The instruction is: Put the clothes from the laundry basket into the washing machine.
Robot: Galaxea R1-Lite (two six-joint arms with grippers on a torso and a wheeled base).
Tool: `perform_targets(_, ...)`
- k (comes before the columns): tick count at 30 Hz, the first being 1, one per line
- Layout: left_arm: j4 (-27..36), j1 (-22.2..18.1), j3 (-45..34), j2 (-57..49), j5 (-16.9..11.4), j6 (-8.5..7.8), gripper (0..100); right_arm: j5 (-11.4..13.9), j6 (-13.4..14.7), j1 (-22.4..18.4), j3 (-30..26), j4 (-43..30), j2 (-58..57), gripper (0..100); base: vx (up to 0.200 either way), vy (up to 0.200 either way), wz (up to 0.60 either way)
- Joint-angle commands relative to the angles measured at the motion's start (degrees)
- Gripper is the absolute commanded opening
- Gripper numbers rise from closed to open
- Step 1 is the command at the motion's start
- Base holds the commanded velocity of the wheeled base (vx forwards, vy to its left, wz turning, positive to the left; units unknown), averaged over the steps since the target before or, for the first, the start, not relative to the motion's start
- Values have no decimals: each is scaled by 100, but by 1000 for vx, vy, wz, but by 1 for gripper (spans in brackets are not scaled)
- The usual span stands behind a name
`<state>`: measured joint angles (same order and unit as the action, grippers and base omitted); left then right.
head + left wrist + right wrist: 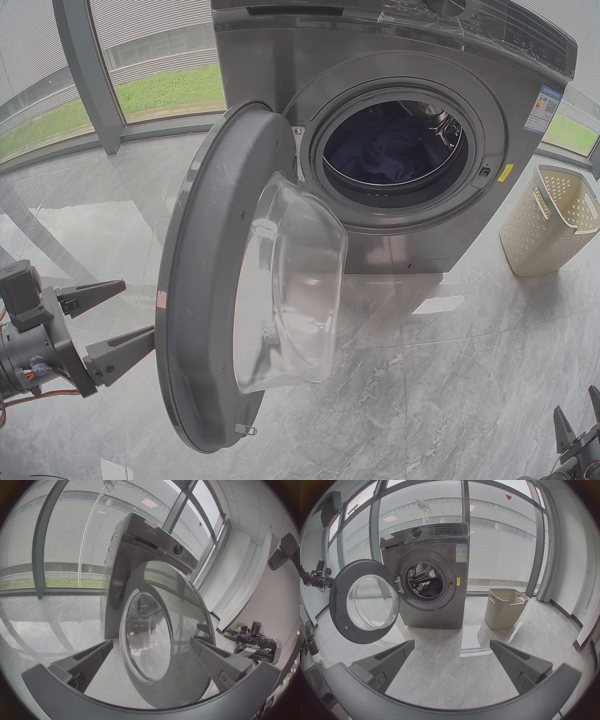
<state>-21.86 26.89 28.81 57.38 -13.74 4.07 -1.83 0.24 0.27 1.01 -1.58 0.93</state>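
Dark navy clothes (387, 153) inside grey front-load washing machine (262, 62). Cream perforated plastic laundry basket (531, 244) at machine's 3 o'clock. Left gripper (134, 311), right gripper (451, 642): fingers wide, empty. Cloth soft, limp, light; pinch bunched fold.

Washing machine (406, 250) cabinet: grey sheet metal, smooth satin sheen, with wrinkled clear film (437, 19) over the top control panel (531, 44); its door (206, 262), at 8 o'clock from the machine's opening, is a matt dark grey plastic ring around a glossy transparent bowl (294, 294). Clothes (387, 150) inside the machine are dark blue cloth, matt and creased; the laundry basket (550, 237), at 3 o'clock from the machine, is dull cream perforated plastic. Floor (437, 387) is polished grey stone-look tile, highly reflective, and the left gripper (136, 310) and right gripper (452, 644) are matt dark grey plastic with ribbed pads (408, 647).
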Motion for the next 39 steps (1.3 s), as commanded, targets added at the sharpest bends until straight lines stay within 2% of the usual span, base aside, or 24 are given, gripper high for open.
perform_targets(1, -293, 308, 231, 652, 3, 32, 100, -2, 2, 0, -31, 0, -75, 100, 0, 0, 0)
perform_targets(7, -521, 642, 573, 1109, 143, 50, 100, -2, 2, 0, -31, 0, -75, 100, 0, 0, 0)
perform_targets(14, -556, 765, 951, 1794, 170, 50, 100, -2, 2, 0, -31, 0, -75, 100, 0, 0, 0)
perform_targets(21, -1084, 1187, 1461, 2585, 600, 76, 100, -2, 2, 0, -31, 0, -75, 100, 0, 0, 0)
perform_targets(26, -1356, 1319, 1839, 3192, 706, 76, 100, -2, 2, 0, -31, 0, -75, 100, 0, 0, 0)
perform_targets(33, -1585, 1354, 3052, 4114, 785, 85, 100, 7, 2, 0, -31, 0, -75, 100, 0, 0, 0)
perform_targets(39, -1585, 1327, 4335, 5028, 882, 270, 100, 7, 2, 0, -31, 0, -75, 100, 0, 0, 0)
